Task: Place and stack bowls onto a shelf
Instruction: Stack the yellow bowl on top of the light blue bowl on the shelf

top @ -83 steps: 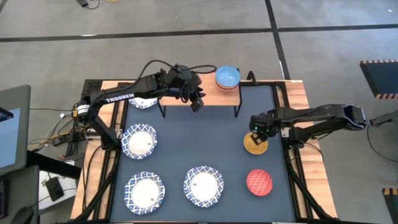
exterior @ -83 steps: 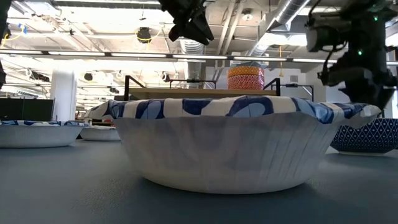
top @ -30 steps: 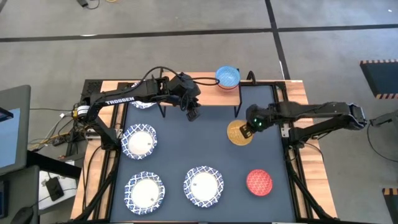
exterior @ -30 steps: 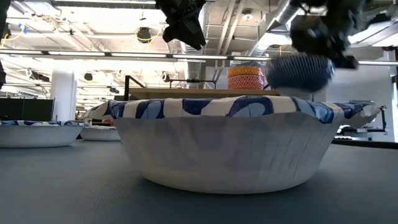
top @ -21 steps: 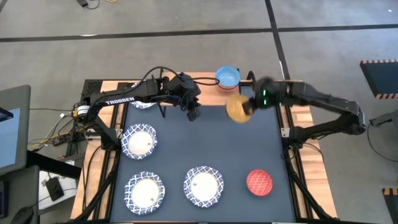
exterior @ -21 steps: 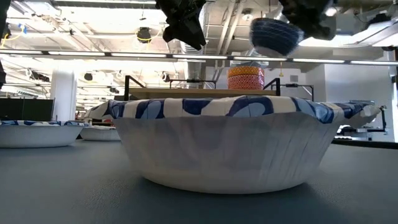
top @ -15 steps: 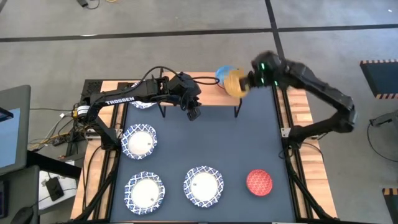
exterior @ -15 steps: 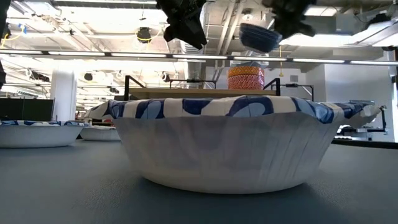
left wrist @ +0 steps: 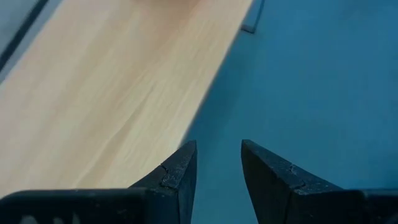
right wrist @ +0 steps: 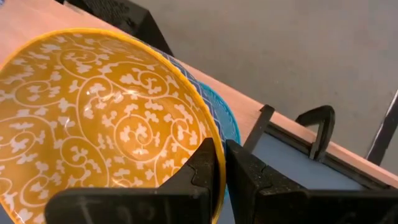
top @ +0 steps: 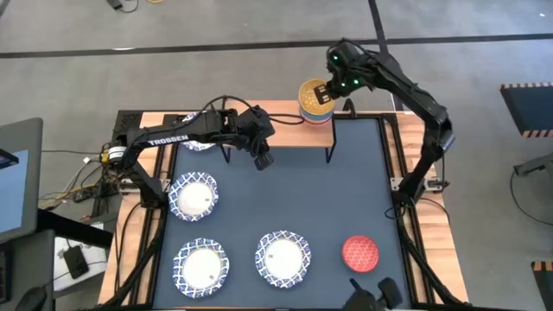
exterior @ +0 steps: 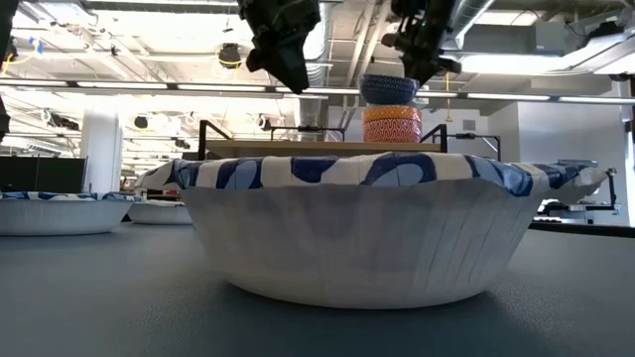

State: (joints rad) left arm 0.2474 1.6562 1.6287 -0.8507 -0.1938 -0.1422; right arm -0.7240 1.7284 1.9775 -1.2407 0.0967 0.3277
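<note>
Shelf (top: 285, 136) as landmark. Right gripper (top: 323, 92) pinches yellow bowl (top: 314, 97) rim, holding it directly above light-blue bowl (right wrist: 225, 117) at shelf's right end. Left gripper (top: 262, 159) over shelf's front edge, fingers slightly parted, holding nothing.

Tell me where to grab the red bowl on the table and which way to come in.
Take the red bowl by its rim, coming straight down from above with one finger inside and one outside. It sits upright and open, alone at the table's right front, and the right tool pinches the yellow bowl by its rim likewise.
</note>
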